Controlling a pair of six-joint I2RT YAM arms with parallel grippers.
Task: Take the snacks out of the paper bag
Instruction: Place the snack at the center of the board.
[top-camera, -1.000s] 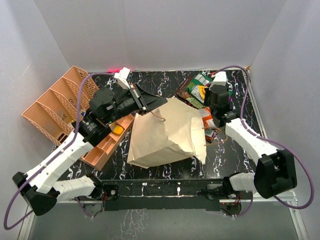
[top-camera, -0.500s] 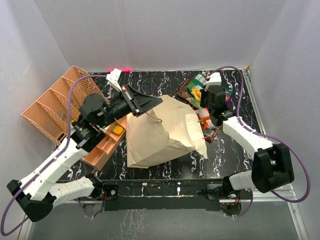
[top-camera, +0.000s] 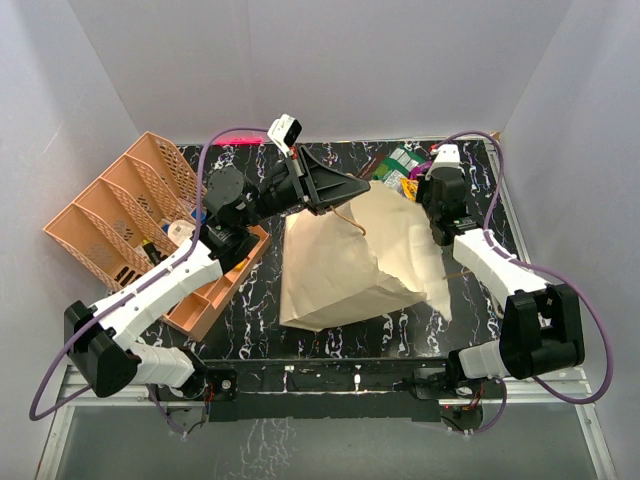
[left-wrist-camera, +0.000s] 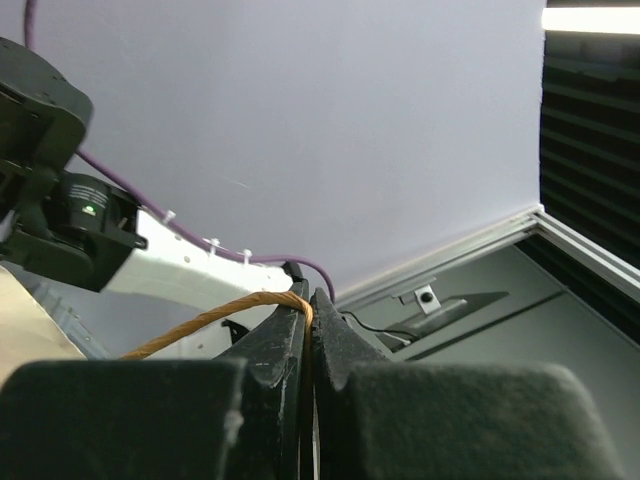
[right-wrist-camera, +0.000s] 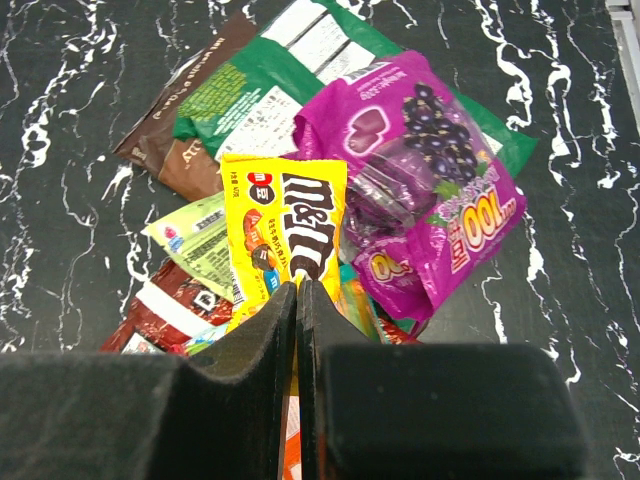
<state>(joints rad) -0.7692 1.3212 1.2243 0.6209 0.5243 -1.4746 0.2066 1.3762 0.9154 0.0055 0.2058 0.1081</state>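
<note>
— Several snacks lie heaped on the bench, just past the paper bag. Emptying stage?

— Likely its end. The left gripper pinches the bag's tan handle; the right gripper is clenched, nothing visibly held. Next: tip out any leftovers.

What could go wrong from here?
The left gripper pinches only the thin handle of the paper bag; it may slip or tear. The bag's edge lies close to the snacks and could drag them. The bag's interior is hidden, so more may remain inside.
</note>
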